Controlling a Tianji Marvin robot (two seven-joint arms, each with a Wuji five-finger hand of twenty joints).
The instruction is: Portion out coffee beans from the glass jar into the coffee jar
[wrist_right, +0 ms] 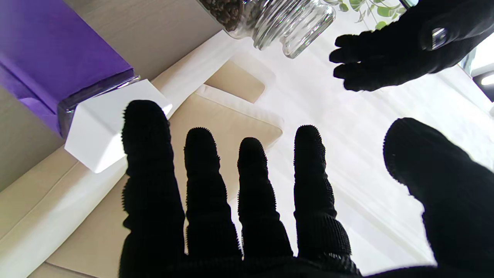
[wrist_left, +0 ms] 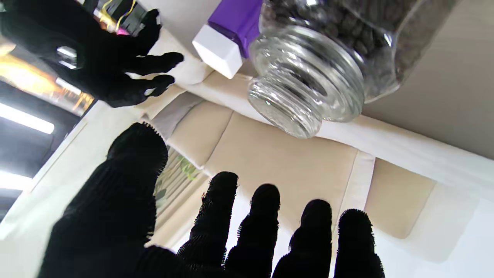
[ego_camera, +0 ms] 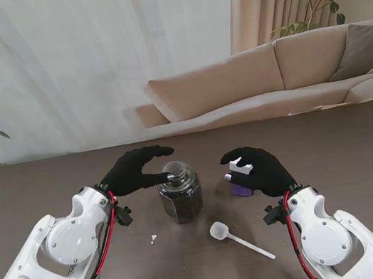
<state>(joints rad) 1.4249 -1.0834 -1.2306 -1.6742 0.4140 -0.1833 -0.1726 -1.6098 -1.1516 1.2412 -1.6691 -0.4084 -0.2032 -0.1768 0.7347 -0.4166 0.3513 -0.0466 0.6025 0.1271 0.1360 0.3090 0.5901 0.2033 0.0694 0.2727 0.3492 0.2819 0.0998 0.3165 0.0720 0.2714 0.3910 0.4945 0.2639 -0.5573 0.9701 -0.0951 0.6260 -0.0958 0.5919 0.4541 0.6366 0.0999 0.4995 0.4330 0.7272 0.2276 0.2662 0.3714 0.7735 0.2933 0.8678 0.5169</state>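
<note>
A: Glass jar (ego_camera: 181, 198)?
B: Frame centre on the counter (ego_camera: 50, 185), upright, beans inside, stopper on.
A: Left hand (ego_camera: 133, 172)?
B: Fingers spread, holding nothing, hovering at the stopper; contact unclear.
A: Right hand (ego_camera: 260, 168)?
B: Also released, over the purple coffee jar (ego_camera: 240, 186), right of centre, white lid on.
A: Other?
B: White scoop (ego_camera: 238, 238), lower centre.
</note>
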